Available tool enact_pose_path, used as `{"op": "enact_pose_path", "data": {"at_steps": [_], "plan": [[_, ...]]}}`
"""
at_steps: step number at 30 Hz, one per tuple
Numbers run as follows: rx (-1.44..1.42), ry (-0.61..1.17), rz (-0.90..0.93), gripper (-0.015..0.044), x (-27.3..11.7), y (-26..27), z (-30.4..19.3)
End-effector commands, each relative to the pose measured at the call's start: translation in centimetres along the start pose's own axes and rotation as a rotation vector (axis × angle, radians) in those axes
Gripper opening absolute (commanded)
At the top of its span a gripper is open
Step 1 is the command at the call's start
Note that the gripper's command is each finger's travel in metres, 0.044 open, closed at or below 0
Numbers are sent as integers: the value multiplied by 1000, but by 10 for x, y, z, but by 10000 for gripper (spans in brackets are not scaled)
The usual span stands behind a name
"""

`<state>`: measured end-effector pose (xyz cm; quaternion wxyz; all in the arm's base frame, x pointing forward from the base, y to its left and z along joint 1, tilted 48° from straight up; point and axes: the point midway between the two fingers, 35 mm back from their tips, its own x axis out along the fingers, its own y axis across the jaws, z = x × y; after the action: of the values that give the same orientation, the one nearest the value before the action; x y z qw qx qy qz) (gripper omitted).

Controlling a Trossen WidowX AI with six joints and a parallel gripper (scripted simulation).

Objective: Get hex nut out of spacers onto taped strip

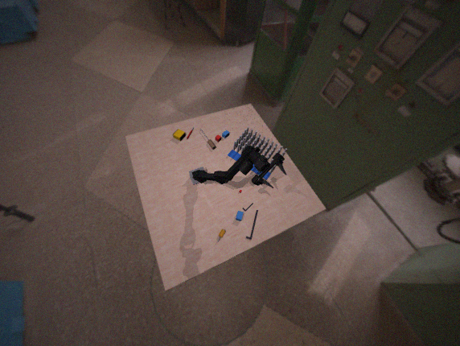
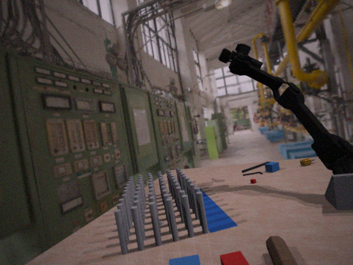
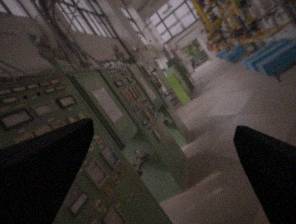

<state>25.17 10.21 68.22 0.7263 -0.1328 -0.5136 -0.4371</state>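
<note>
The tool (image 1: 279, 180) (image 2: 234, 53) (image 3: 162, 129) hangs spread with nothing pinched, high above the worktop (image 1: 173, 241) (image 2: 296, 228). In the exterior view, the nut (image 2: 160, 222) seems to be the small pale shape low among the spacers (image 2: 155, 225), left of the blue strip (image 1: 233, 154) (image 2: 216, 216). The long black hooked rod (image 1: 254, 224) (image 2: 255, 167) lies far right of them, bent end pointing away, so it probably needs lifting across and turning before it can drag rightward.
</note>
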Motion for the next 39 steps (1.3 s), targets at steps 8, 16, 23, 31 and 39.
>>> {"op": "enact_pose_path", "data": {"at_steps": [8, 16, 23, 31, 39], "plan": [[29, 40, 266, 440, -46, 63, -35], [47, 168, 571, 440, -124, 115, -93], [40, 345, 802, 440, -207, 131, -154], [-3, 606, 1009, 440, -310, 110, -225], [-94, 912, 1140, 440, -410, 46, -289]]}}
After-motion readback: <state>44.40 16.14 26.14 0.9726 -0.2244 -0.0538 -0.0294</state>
